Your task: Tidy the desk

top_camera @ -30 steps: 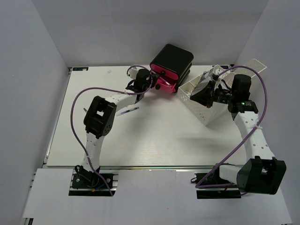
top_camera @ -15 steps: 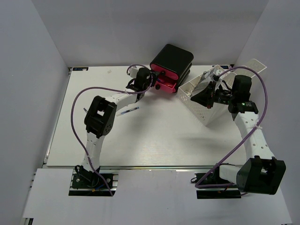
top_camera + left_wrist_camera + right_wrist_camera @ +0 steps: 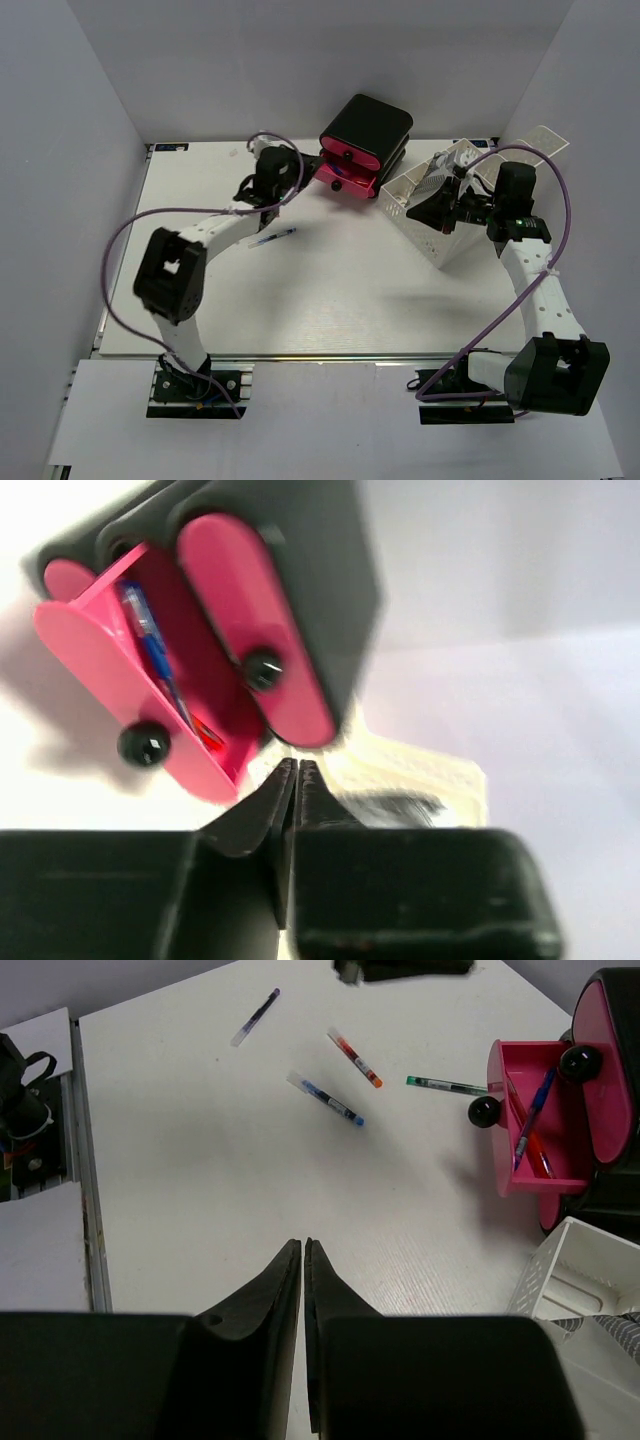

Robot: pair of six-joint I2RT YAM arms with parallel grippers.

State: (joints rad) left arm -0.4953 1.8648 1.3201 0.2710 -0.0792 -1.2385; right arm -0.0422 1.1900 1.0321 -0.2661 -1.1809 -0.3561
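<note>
At the drawer (image 3: 110, 670), my left gripper (image 3: 295, 767), like my right gripper (image 3: 303, 1245), is pressed together, empty; next stowing step: spread over pen (image 3: 272, 238)

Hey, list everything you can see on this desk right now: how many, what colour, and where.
desk: one, white, under everything.
drawer unit: one, black with pink drawers, far edge; one drawer open.
pens in the drawer: at least two, blue and red, in the open drawer.
loose pens: four, dark, red, blue, green, on the desk by the drawer unit.
tray: one, white, perforated, right of the drawer unit.
left gripper: one, black, shut, facing the open drawer.
right gripper: one, black, shut, empty, beside the tray.
</note>
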